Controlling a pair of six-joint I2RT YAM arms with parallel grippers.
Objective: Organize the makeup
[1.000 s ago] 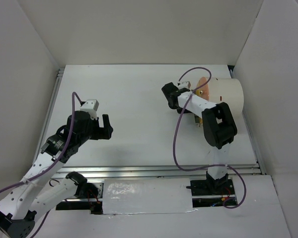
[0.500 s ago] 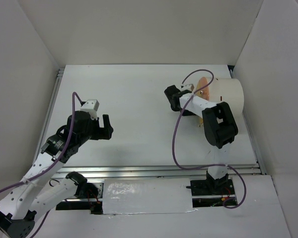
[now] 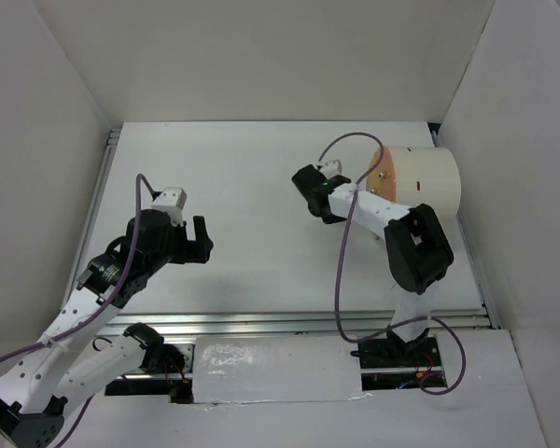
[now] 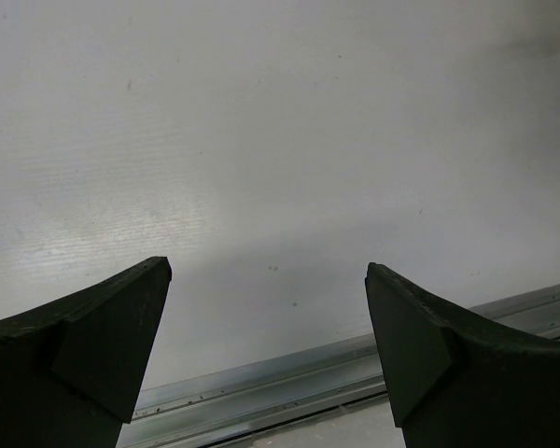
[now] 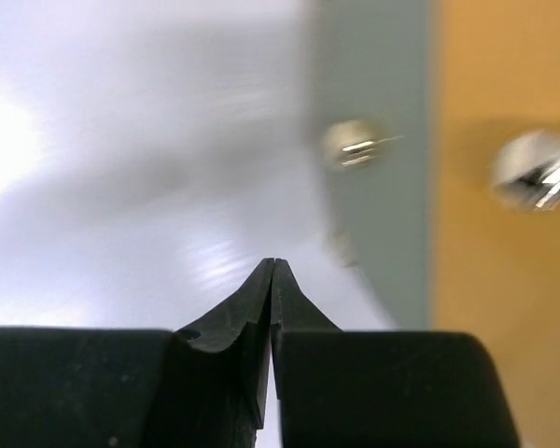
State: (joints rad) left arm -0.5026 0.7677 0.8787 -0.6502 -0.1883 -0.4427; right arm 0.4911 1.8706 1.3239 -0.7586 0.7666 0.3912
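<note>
No makeup shows in any view; palettes, packets and sticks are hidden or out of view. My left gripper (image 3: 203,238) is open and empty, well above the bare white table at the near left; in its wrist view the gripper (image 4: 266,266) has its jaws wide apart. My right gripper (image 3: 308,191) is shut on nothing, just left of the large white cylinder (image 3: 420,182) and its orange front (image 3: 381,177). In the right wrist view the gripper (image 5: 273,264) has its jaws pressed together, and the orange front (image 5: 504,280) lies blurred at the right.
The white cylinder lies on its side at the right rear. Two shiny knobs show in the right wrist view, one on a grey face (image 5: 355,145) and one on the orange front (image 5: 537,177). A metal rail (image 3: 299,320) runs along the table's near edge. White walls enclose the table.
My right gripper has moved left, away from the cylinder's orange front, staying shut. Less of the orange front sticks out than before. The left arm has not moved.
</note>
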